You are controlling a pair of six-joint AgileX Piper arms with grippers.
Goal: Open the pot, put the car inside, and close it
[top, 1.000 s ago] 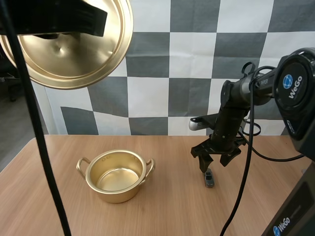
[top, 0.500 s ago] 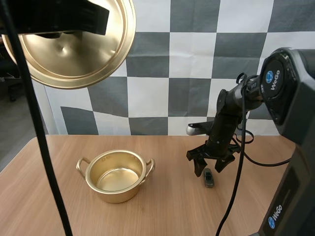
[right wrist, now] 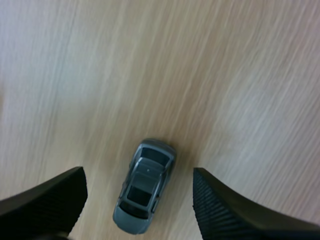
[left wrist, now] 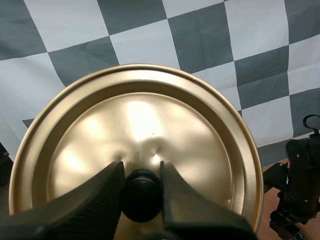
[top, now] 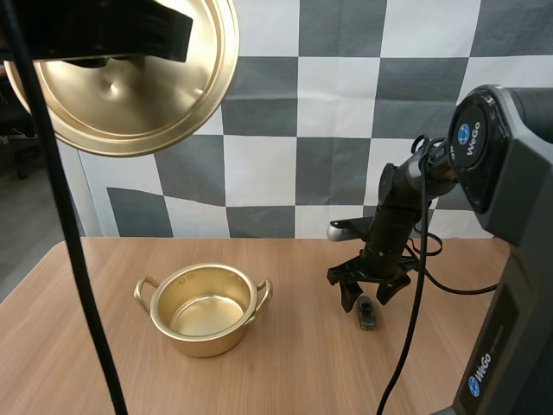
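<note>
Lid (top: 130, 78) hangs high nearest the camera, its knob (left wrist: 141, 196) pinched in the left gripper (left wrist: 141, 172). Farther off the pot (top: 207, 341) stands open and empty on the table (top: 302, 372). To its right the right gripper (top: 366, 294) hangs spread over the car (right wrist: 145, 186), which looks light, hard, slick: best pinched across its sides.

The right arm (top: 406, 186) is glossy black, built of rounded links. Its big near joint housing (top: 505, 164) carries a round blue badge (top: 467, 135) beside white "WeGo" lettering, and the same mark (top: 478, 382) repeats on the link below it. The right claw (top: 366, 296) has two black fingers (right wrist: 47, 200), broad and wedge-shaped, with fine ribbing on their inner faces. The left claw (left wrist: 141, 169) is the same matte black, faintly textured, and the left arm (top: 95, 30) shows as a plain black block.
</note>
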